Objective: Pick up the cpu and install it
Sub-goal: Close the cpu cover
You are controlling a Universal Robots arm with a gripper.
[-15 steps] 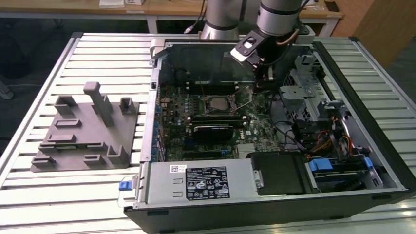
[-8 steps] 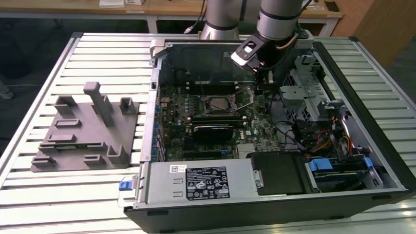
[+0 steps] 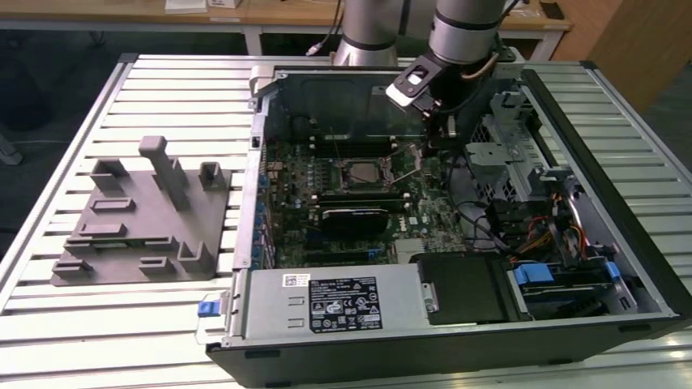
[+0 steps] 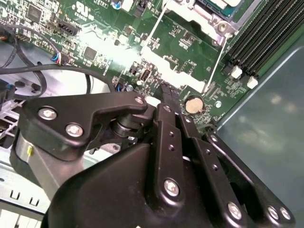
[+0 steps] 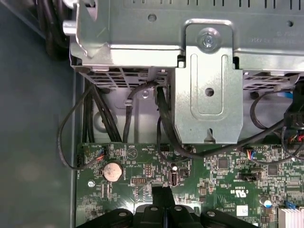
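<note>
My counter [image 3: 162, 89] has long silver strips. A grey block with posts [image 3: 141, 223] sits on it. Just beside that, toward the exterior view's right, lies a big open computer case [image 3: 433, 356].

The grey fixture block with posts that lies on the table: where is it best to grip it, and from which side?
Probably by its tallest upright post, coming from straight above. The grey fixture block lies flat on the slatted table, its base wide and low, so the posts offer opposite faces for the jaws.
</note>
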